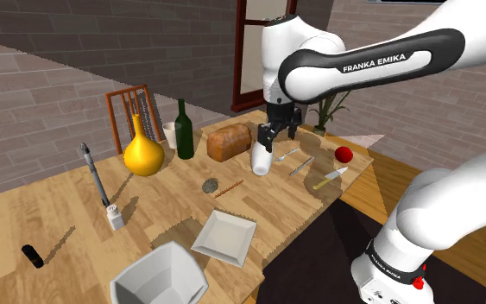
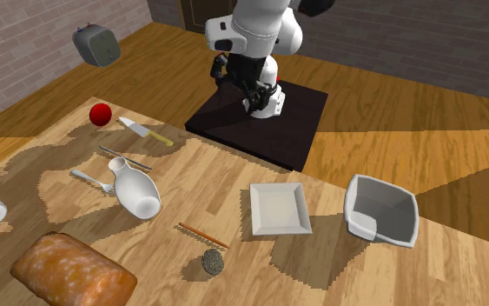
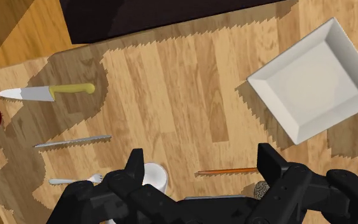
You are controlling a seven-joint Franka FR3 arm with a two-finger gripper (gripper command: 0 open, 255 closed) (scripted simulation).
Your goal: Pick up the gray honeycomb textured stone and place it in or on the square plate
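The gray honeycomb stone (image 1: 207, 185) lies on the wooden table, a small round lump; in the second exterior view the stone (image 2: 213, 262) sits near the front edge. The square white plate (image 1: 224, 236) rests a short way from it, toward the table's edge by the stand (image 2: 279, 209). My black gripper (image 1: 277, 129) hangs open and empty above a white vase (image 1: 261, 160), well apart from the stone. In the wrist view the gripper (image 3: 201, 162) has its fingers wide apart; the stone (image 3: 260, 188) peeks out beside one finger and the plate (image 3: 316, 77) lies farther off.
A thin brown stick (image 1: 230, 189) lies beside the stone. A bread loaf (image 1: 230, 141), green bottle (image 1: 183, 129) and yellow vase (image 1: 143, 154) stand behind. A knife (image 1: 329, 179), fork (image 1: 286, 155) and red ball (image 1: 343, 155) lie near the vase. A white bowl (image 1: 159, 276) sits past the plate.
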